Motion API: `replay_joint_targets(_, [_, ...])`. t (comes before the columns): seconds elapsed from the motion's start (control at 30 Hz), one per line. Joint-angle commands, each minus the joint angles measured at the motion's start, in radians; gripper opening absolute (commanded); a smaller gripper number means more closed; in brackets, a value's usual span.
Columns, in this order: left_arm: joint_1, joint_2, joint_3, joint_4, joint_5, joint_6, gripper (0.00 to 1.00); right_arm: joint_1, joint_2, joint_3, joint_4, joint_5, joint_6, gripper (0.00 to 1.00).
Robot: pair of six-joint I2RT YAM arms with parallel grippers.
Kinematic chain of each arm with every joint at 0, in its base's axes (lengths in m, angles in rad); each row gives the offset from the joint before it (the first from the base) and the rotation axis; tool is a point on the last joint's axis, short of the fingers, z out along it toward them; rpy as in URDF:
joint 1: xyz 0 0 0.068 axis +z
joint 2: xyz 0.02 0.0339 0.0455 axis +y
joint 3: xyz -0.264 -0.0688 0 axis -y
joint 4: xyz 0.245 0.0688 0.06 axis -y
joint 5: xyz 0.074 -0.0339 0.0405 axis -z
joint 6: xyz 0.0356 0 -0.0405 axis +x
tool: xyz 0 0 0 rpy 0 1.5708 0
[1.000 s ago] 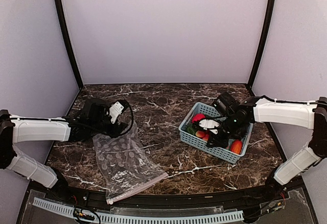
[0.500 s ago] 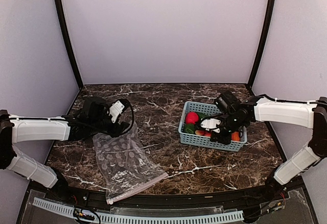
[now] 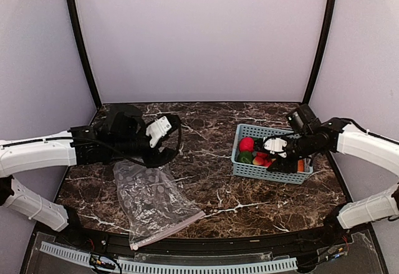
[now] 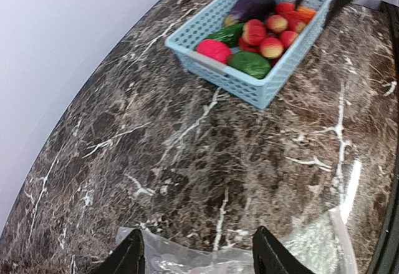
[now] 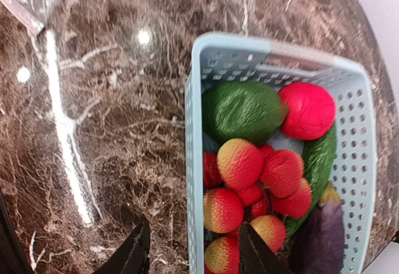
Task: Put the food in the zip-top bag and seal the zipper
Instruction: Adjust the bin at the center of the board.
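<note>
The table (image 3: 206, 186) is dark brown marble with white veins. The bag (image 3: 149, 199) is clear with grey dots, and its zipper (image 3: 168, 229) is pinkish-white. The basket (image 5: 193, 161) is light blue and slotted. Inside it, in the right wrist view, are a green vegetable (image 5: 242, 110) at 11 o'clock, a pink-red ball (image 5: 307, 110) at 1, red-and-yellow peaches (image 5: 240, 161) mid-basket and a dark purple eggplant (image 5: 321, 243) at 5.

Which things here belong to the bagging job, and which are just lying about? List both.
For the job:
peaches, eggplant, green vegetables
clear bag
zipper strip along the bag's mouth

Just lying about:
blue basket the produce sits in
marble table
</note>
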Motion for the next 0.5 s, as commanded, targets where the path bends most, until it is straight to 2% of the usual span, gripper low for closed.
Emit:
replay_joint_targets(0.0, [-0.216,0.025,0.075,-0.288,-0.203,-0.047,0.58,0.000,-0.113,0.040,0.050,-0.122,0.106,0.48])
replay_joint_targets(0.1, [-0.368,0.106,0.112,-0.379,-0.345,-0.108,0.58,-0.026,-0.161,-0.010,0.126,-0.128,0.149,0.49])
replay_joint_targets(0.2, [-0.520,0.190,0.178,-0.492,-0.485,-0.231,0.57,-0.058,-0.180,-0.063,0.195,-0.117,0.186,0.50])
replay_joint_targets(0.33, [-0.640,0.327,0.285,-0.655,-0.629,-0.438,0.50,-0.106,-0.195,-0.116,0.310,-0.070,0.279,0.49])
replay_joint_targets(0.47, [-0.740,0.474,0.390,-0.821,-0.699,-0.613,0.41,-0.156,-0.206,-0.154,0.373,-0.050,0.313,0.49])
